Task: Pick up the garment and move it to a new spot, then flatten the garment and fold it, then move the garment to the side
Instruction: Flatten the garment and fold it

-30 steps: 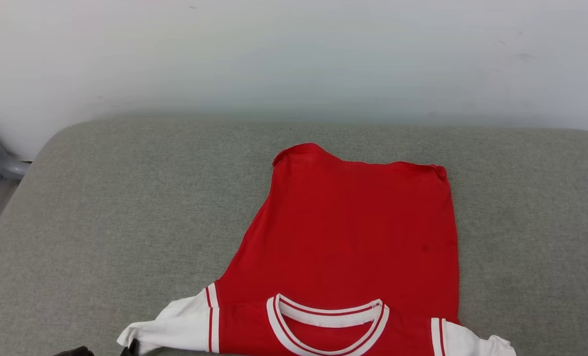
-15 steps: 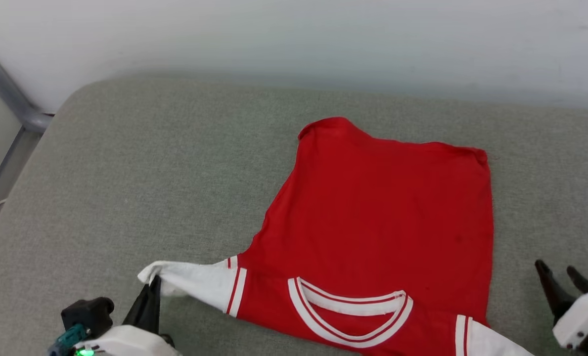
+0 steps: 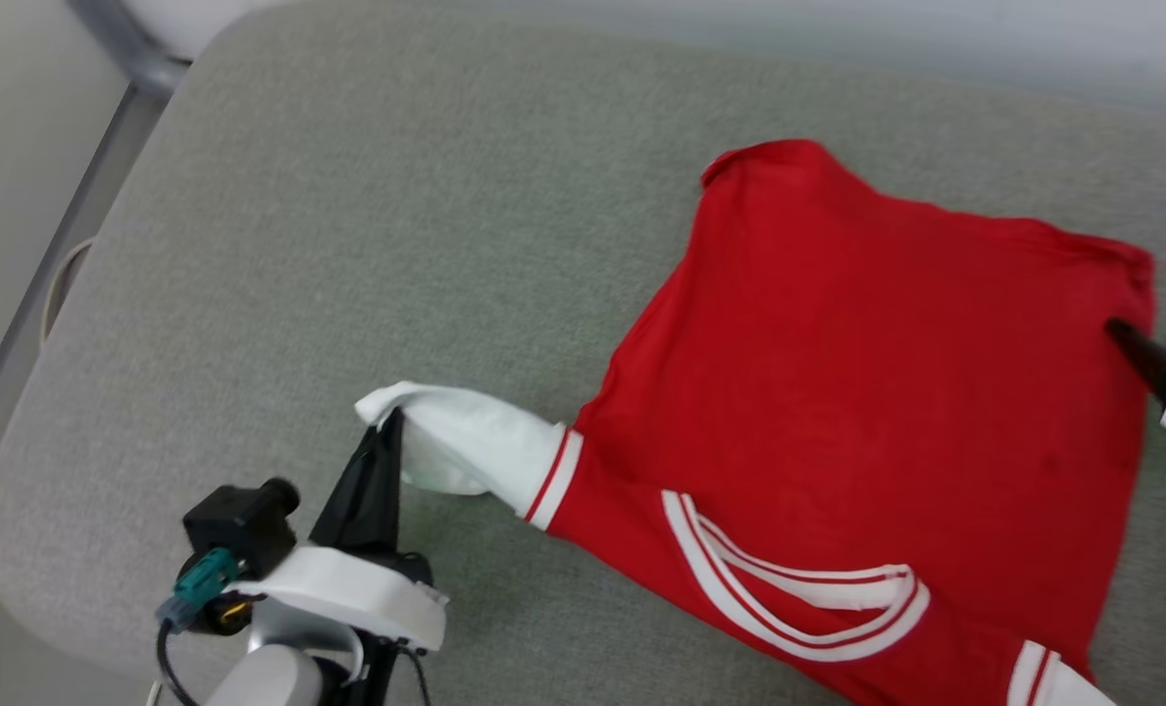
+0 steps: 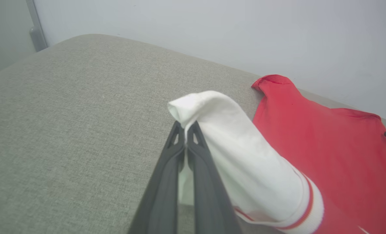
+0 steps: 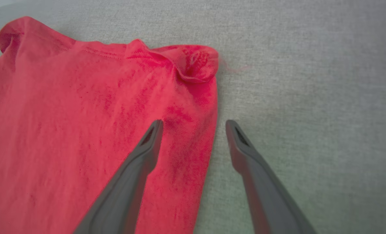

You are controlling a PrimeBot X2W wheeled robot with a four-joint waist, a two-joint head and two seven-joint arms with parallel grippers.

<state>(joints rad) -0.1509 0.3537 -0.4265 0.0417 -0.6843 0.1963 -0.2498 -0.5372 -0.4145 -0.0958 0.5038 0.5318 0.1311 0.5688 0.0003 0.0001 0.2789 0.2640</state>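
You see a grey fabric-covered table (image 3: 347, 245) with rounded corners; the garment (image 3: 867, 392) lies spread across its right half.

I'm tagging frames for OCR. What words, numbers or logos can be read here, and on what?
None can be read. The red jersey lies with a plain side up, showing only its striped trim, and the grey cushion bears no lettering.

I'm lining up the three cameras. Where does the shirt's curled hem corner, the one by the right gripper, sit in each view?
Head view: the curled hem corner is at the far right, just above the right gripper.
Left wrist view: at the right edge, mid-height.
Right wrist view: upper middle, ahead of that gripper's open jaws.
Shared landmark: the garment's other, peaked hem corner.
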